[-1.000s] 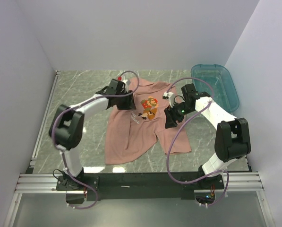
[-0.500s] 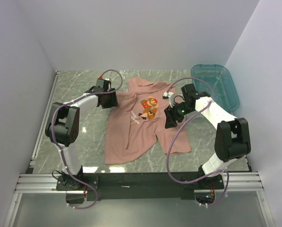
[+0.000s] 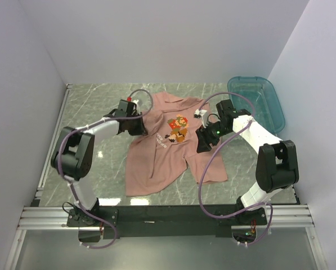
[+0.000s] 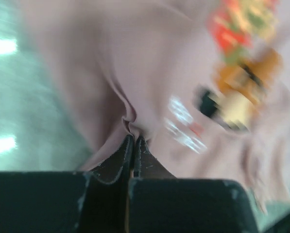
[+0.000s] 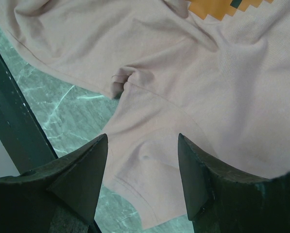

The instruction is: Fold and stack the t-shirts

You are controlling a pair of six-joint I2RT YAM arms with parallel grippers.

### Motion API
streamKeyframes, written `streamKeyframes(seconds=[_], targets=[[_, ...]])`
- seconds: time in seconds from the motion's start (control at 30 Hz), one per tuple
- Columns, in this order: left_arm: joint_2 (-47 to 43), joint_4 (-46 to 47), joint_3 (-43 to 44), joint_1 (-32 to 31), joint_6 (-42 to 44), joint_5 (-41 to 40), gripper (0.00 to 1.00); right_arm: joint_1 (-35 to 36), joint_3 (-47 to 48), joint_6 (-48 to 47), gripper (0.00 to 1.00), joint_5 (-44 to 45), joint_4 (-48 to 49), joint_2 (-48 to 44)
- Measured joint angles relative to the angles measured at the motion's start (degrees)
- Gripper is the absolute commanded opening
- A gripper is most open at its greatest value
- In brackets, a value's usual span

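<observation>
- The worktop (image 3: pixel 100 101) is a grey-green marbled slab with pale veins, and glossy patches of light show on it near the front.
- Plain pale walls (image 3: pixel 168 39) close it in on the left, far and right sides. A metal rail (image 3: pixel 168 216) runs along the near edge where both arm bases are bolted.
- A see-through teal bin (image 3: pixel 258 101) sits at the far right corner, well apart from the cloth.
- One dusty pink t-shirt (image 3: pixel 156 163) lies face up in the middle of the worktop. It is spread but rumpled, its collar towards the far wall and its hem towards the rail.
- On the chest is a small blocky orange-brown cartoon print (image 3: pixel 178 128), with a line of white text (image 3: pixel 161 140) just below and to its left. The letters are too small from above and too blurred in the left wrist view to read.
- The left arm (image 3: pixel 72 154) bends at the elbow and reaches in low from the left to the shirt's left side, beside the white text.
- The left claw (image 4: pixel 133 141) is clenched, its two dark fingers pressed together on a small pucker of the pink cloth, with creases running up to the tips.
- The right arm (image 3: pixel 274 163) folds back from the right and points down over the shirt's right side, beside the print.
- The right claw (image 5: pixel 142 141) is released, its fingers standing apart above a sleeve seam and the cloth's edge. The tips do not touch the cloth.
- Purple cables (image 3: pixel 210 169) loop along both arms.
</observation>
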Motion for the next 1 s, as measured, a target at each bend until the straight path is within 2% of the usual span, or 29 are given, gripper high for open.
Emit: streamKeyframes(seconds=[0.13, 0.17, 0.27, 0.43, 0.5, 0.57, 0.67, 0.77, 0.93, 1.0], targets=[[-6.7, 2.6, -4.2, -6.4, -1.2, 0.6, 0.02, 0.0, 0.0, 0.0, 0.66, 0.0, 0.0, 0.0], [-8.0, 3.4, -5.2, -8.5, -1.8, 0.6, 0.06, 0.0, 0.0, 0.0, 0.66, 0.0, -0.1, 0.0], [-10.1, 5.8, -8.6, -14.2, -3.0, 0.3, 0.28, 0.0, 0.0, 0.0, 0.66, 0.0, -0.1, 0.0], [-10.0, 5.4, -12.7, -19.5, -4.8, -1.0, 0.41, 0.0, 0.0, 0.0, 0.66, 0.0, -0.1, 0.0], [-10.2, 4.3, -12.7, -20.7, -4.8, -3.7, 0.51, 0.0, 0.0, 0.0, 0.66, 0.0, -0.1, 0.0], [-11.4, 2.8, -12.7, -21.1, -5.0, -7.5, 0.57, 0.0, 0.0, -0.1, 0.66, 0.0, -0.1, 0.0], [-15.6, 0.4, -12.2, -19.7, -5.8, -12.7, 0.58, -0.1, 0.0, -0.2, 0.66, 0.0, -0.2, 0.0], [-18.0, -0.1, -9.5, -15.6, -6.3, -14.0, 0.56, -0.1, 0.0, -0.3, 0.66, 0.0, -0.2, 0.0], [-14.9, 2.1, -4.9, -6.6, -8.1, -12.9, 0.49, -0.1, 0.0, -0.5, 0.66, -0.1, -0.4, 0.0], [-12.1, 2.1, -3.8, -5.1, -9.3, -12.1, 0.44, -0.1, 0.0, -0.5, 0.66, -0.1, -0.5, 0.0]])
